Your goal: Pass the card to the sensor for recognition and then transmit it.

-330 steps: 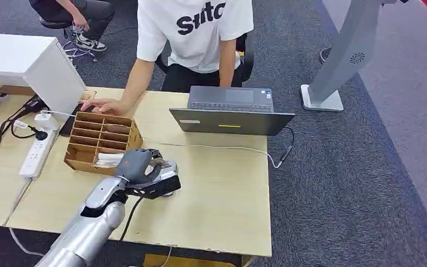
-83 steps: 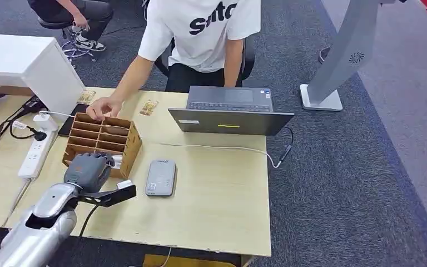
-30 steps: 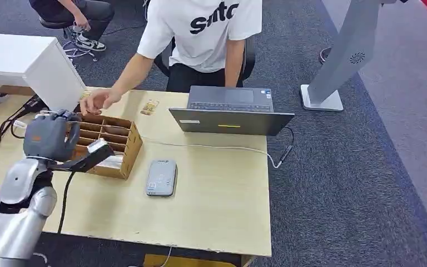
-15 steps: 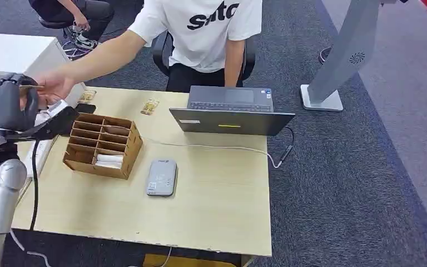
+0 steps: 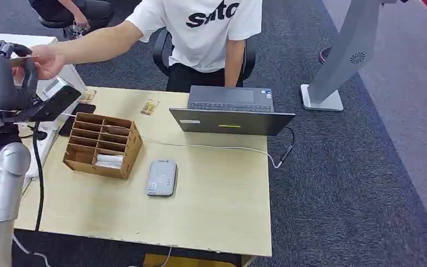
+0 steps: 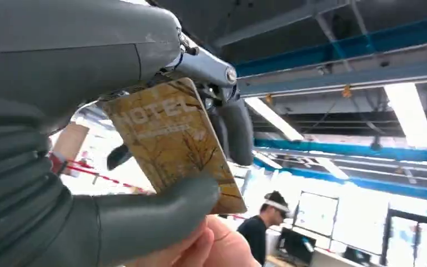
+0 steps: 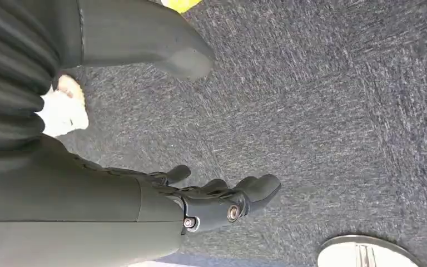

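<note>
My left hand point(image 5: 3, 75) is raised high at the far left, above the table's corner. It pinches a brown hotel card point(image 6: 172, 144) between its thumb and fingers; the card's edge point(image 5: 23, 60) sticks out of the hand toward the person. A person in a white T-shirt reaches across, and their hand point(image 5: 47, 58) touches the card; their fingers point(image 6: 211, 247) lie under it. The grey card sensor point(image 5: 162, 177) lies flat on the table, far below and to the right of my left hand. My right hand point(image 7: 211, 203) hangs over the carpet, fingers loosely apart, holding nothing.
A cardboard organizer point(image 5: 103, 144) with several slots stands left of the sensor. An open laptop point(image 5: 231, 111) sits at the table's back with a cable running right. Two loose cards point(image 5: 149, 106) lie near the back edge. A grey stand point(image 5: 339, 61) rises on the carpet at right.
My left arm has moved from beside the organizer up and to the left. The person's arm has reached out, and their hand now meets the card.
</note>
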Tool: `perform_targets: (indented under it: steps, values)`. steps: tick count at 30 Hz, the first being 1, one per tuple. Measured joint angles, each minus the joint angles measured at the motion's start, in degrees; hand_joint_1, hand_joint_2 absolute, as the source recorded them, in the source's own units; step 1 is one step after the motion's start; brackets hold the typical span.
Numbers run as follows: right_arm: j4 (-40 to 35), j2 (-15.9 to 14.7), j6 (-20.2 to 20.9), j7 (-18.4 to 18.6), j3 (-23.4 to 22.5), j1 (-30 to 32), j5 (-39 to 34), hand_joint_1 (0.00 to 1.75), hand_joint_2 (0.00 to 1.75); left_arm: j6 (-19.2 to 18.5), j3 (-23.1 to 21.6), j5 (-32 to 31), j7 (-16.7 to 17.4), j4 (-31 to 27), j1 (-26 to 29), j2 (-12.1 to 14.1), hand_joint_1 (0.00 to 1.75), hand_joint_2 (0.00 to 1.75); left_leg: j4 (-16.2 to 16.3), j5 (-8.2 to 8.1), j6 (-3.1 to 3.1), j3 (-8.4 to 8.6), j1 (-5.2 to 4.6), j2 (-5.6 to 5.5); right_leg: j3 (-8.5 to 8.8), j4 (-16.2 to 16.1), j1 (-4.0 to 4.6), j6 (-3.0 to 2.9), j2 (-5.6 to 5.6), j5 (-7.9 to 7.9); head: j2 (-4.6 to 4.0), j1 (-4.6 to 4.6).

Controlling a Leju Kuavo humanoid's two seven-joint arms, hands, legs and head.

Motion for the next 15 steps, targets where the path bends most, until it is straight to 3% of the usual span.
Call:
perform_targets:
  steps: [15]
  values:
    - [0.0, 0.2, 0.22, -0.26, -0.02, -0.01, -0.15, 0.0, 1.75, 0.63, -0.2, -0.15, 0.04, -4.11, 1.74, -2.71, 0.0, 1.75, 0.0, 0.0, 0.0, 0.0, 0.01, 0.0, 0.0, 0.0, 0.01, 0.0, 0.0, 0.0, 0.0, -0.02]
